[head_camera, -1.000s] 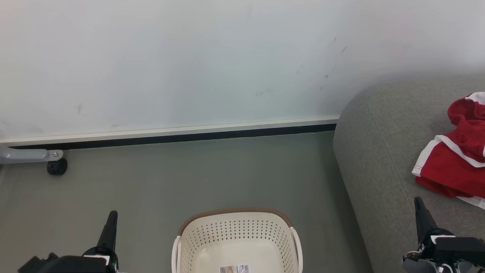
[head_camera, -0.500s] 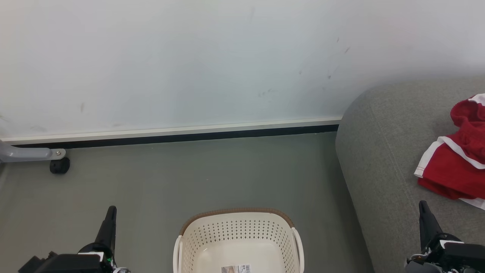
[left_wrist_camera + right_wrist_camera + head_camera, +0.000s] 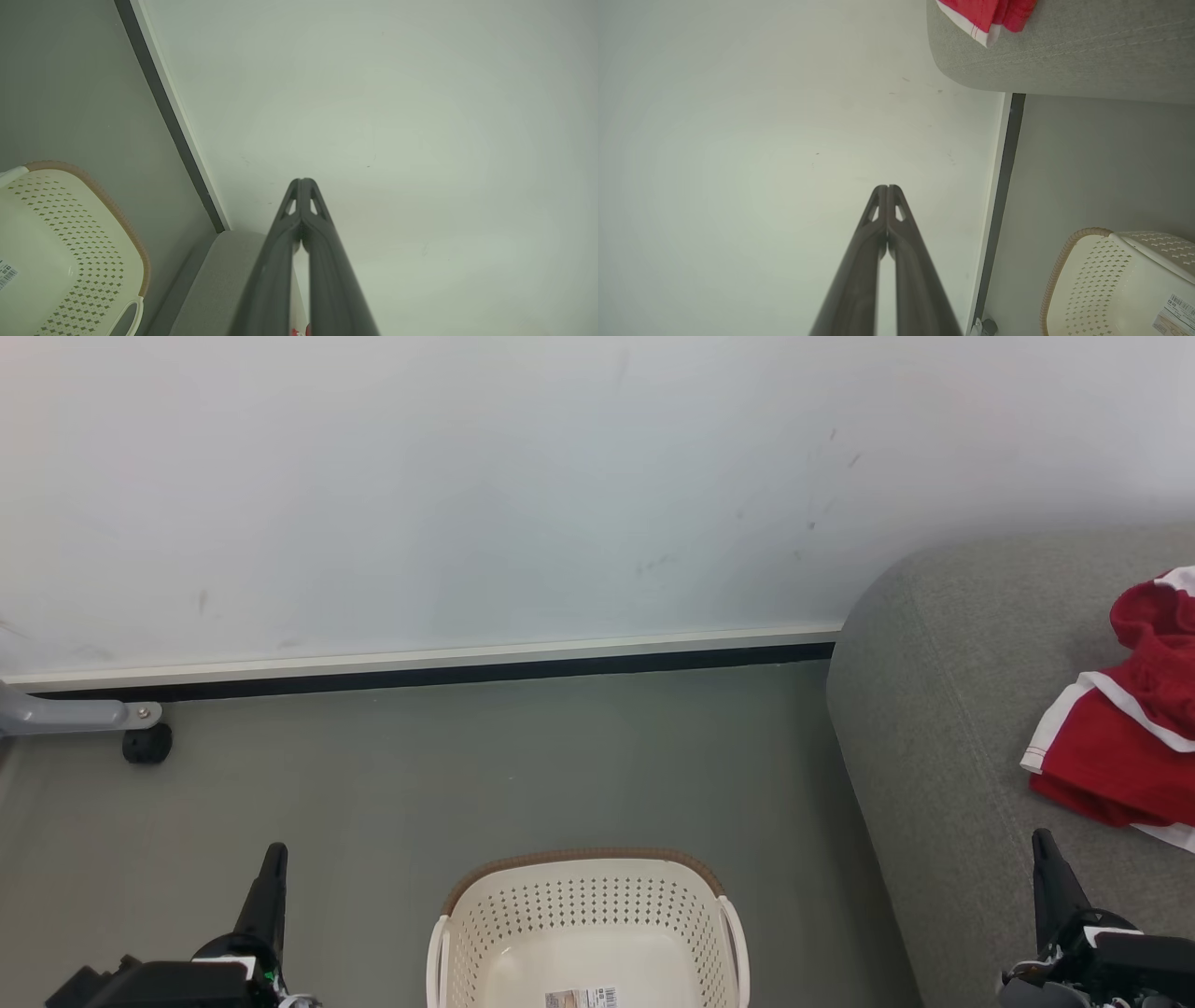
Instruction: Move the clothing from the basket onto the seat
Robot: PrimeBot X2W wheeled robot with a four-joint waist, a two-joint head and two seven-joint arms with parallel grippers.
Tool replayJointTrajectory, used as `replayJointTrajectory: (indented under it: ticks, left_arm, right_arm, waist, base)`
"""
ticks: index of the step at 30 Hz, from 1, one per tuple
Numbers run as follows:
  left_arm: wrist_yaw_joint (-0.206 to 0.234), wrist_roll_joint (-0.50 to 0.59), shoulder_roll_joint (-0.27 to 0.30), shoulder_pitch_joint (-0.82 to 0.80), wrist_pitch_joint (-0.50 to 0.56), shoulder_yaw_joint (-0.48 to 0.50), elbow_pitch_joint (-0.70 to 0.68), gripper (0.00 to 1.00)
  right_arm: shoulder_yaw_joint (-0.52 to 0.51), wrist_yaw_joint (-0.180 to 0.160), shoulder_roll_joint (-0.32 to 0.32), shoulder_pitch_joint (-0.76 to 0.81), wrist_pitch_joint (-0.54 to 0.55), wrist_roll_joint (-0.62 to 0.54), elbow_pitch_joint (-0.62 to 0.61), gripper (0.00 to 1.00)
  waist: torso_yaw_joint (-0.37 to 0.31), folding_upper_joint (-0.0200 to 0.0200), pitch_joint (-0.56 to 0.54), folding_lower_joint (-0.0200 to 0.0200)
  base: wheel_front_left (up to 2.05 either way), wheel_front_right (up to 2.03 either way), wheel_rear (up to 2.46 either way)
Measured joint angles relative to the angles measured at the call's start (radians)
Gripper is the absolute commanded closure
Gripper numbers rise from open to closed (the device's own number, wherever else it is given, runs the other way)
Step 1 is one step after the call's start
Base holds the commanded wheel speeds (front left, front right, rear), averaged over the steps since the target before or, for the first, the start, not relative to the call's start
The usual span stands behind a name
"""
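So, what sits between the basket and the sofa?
Just a bare strip of grey floor lies between the basket and the sofa. It is plain in the head view, and the right wrist view agrees.

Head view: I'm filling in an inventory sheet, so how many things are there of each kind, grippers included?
Laundry basket: 1
Grey sofa: 1
Red clothing heap: 1 (separate garments cannot be told apart)
Grippers: 2, the left gripper and the right gripper
Black caster wheel: 1
Total: 6
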Motion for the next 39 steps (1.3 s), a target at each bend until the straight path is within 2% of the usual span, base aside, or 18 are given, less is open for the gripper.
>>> replayJointTrajectory:
  ticks: [39]
  left_arm:
    - [0.0,-0.001,0.0,0.0,0.0,0.0,0.001,1.0]
  right_arm:
    - [0.0,0.0,0.0,0.0,0.0,0.002,-0.001,1.0]
  waist:
    - [0.0,0.0,0.0,0.0]
  base:
    - [0.0,0.0,0.0]
